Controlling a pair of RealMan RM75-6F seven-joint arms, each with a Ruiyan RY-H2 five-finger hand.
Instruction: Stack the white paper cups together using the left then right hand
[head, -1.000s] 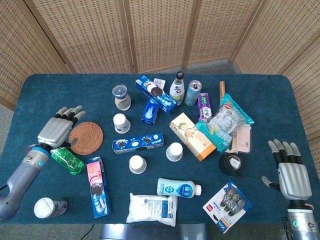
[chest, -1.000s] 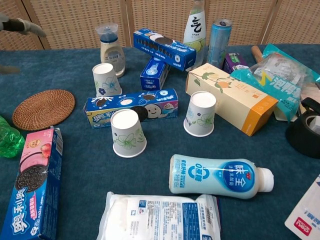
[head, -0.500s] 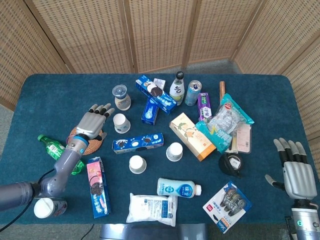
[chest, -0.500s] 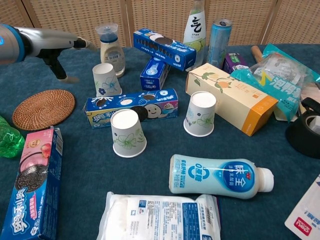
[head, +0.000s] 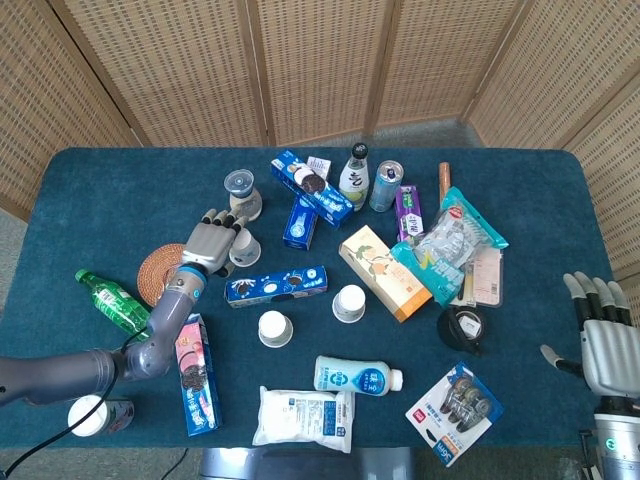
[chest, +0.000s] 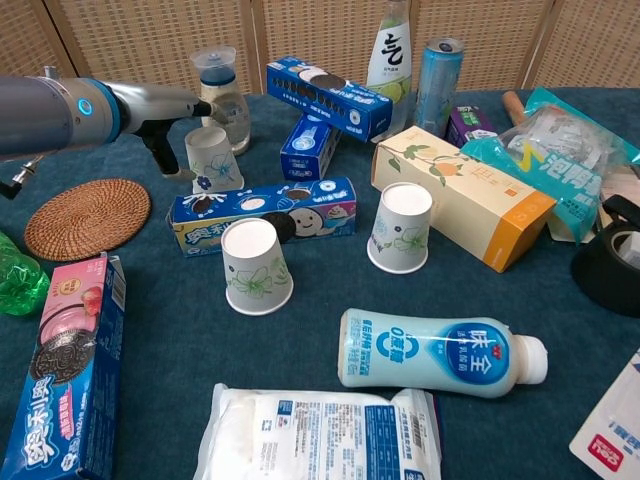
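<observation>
While the left arm stretches across the coaster (head: 163, 272) in the head view, the left hand (head: 212, 240) sits right beside the far cup (head: 241, 249), fingers spread, gripping nothing; contact can't be confirmed. Middle cup (head: 274, 328) stands upside down below the cookie box (head: 277, 286); third cup (head: 349, 303) is beside the orange carton (head: 384, 272). Only this view has the right hand (head: 604, 340), raised at the table's right edge, fingers extended and apart, empty.

Chest view: the left forearm enters from the left, left hand (chest: 172, 118) edge-on by the far cup (chest: 211, 158), thumb pointing down beside it. Fingers mostly hidden here, grasp unclear. Middle cup (chest: 255, 266) and third cup (chest: 400, 227) stand apart, unstacked.
</observation>
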